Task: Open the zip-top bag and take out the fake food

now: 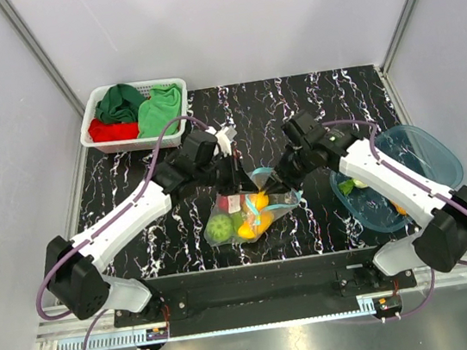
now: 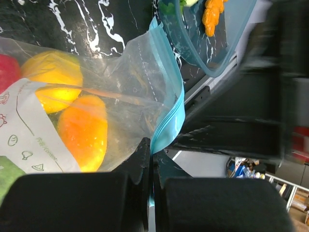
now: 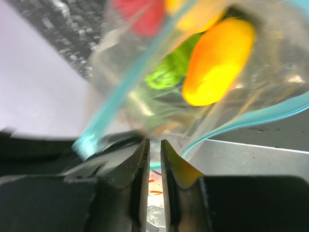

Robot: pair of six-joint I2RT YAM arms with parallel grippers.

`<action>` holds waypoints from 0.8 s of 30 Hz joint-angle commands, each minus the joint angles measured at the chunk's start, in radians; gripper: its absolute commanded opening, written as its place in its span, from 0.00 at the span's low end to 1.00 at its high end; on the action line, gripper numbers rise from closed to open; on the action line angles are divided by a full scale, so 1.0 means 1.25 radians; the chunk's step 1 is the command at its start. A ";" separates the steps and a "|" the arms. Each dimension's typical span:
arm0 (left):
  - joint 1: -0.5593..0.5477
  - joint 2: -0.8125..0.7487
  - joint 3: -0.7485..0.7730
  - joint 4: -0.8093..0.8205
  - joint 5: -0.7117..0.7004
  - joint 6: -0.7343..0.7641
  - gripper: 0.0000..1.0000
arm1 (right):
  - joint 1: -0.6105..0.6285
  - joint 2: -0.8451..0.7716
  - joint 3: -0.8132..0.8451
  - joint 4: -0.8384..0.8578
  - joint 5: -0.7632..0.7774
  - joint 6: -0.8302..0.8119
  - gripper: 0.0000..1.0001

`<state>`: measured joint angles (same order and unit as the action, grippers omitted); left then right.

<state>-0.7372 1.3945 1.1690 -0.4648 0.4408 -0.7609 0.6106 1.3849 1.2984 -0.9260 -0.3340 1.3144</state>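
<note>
The zip-top bag (image 1: 252, 214) hangs low over the black marbled table, holding the fake food: a yellow piece (image 1: 257, 199), a green piece (image 1: 219, 227) and a red one (image 1: 233, 201). My left gripper (image 1: 238, 174) is shut on the bag's light blue zip strip (image 2: 169, 125); an orange piece (image 2: 84, 130) and a yellow piece (image 2: 53, 82) show through the plastic. My right gripper (image 1: 283, 178) is at the bag's right lip. In the right wrist view its jaws (image 3: 153, 145) stand a narrow gap apart at the open mouth, below an orange piece (image 3: 217, 60).
A translucent teal tub (image 1: 427, 156) stands at the right and holds a green-and-white piece (image 1: 348, 185) and an orange piece (image 2: 212, 14). A white basket (image 1: 94, 141) with green and red cloths sits at the back left. Grey walls enclose the table.
</note>
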 commanded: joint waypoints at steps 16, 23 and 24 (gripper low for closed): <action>-0.030 0.018 -0.020 0.103 0.028 -0.045 0.00 | 0.005 0.055 -0.227 0.166 -0.031 0.064 0.29; -0.032 0.028 -0.058 0.167 0.051 -0.085 0.00 | 0.006 0.085 -0.278 0.267 -0.052 0.052 0.48; -0.032 0.029 -0.070 0.174 0.055 -0.091 0.00 | 0.006 0.087 -0.281 0.272 -0.051 0.048 0.55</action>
<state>-0.7723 1.4269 1.1114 -0.3504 0.4644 -0.8337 0.6106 1.4826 0.9672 -0.6849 -0.3695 1.3796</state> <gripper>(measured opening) 0.015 0.454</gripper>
